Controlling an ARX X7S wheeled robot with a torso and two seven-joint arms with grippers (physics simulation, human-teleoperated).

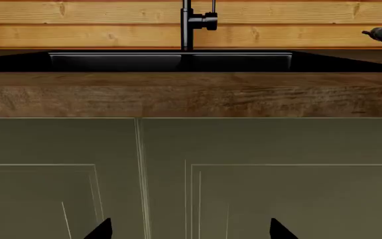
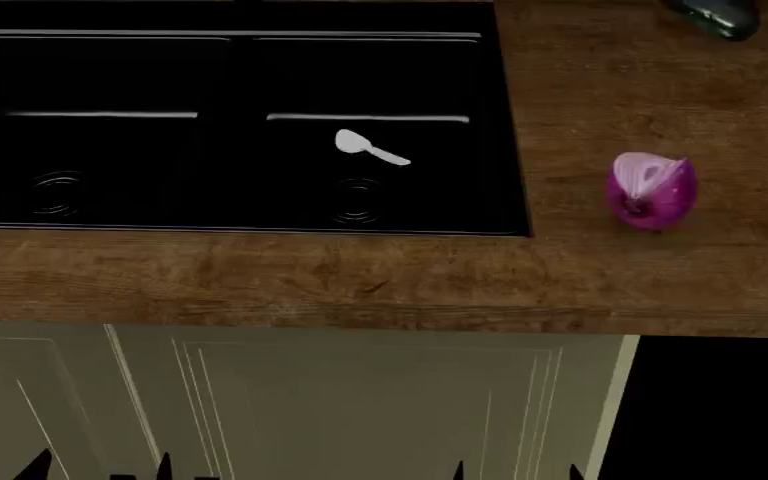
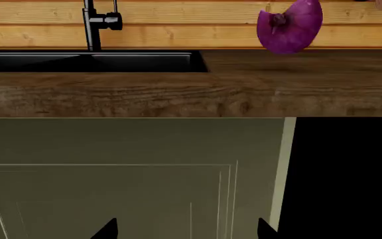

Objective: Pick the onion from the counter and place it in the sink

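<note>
Onion (image 2: 651,190) on counter (image 2: 357,280) just beside sink (image 2: 224,60), well above and beyond right gripper (image 3: 185,230), both grippers incl. left gripper (image 1: 189,230) low by cabinet doors (image 2: 357,400), 2 fingertips spread on each, holding nothing.

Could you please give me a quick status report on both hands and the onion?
Left hand and right hand open, empty, low before cabinet doors. Onion on counter, right of sink. Nothing blocking it.
</note>
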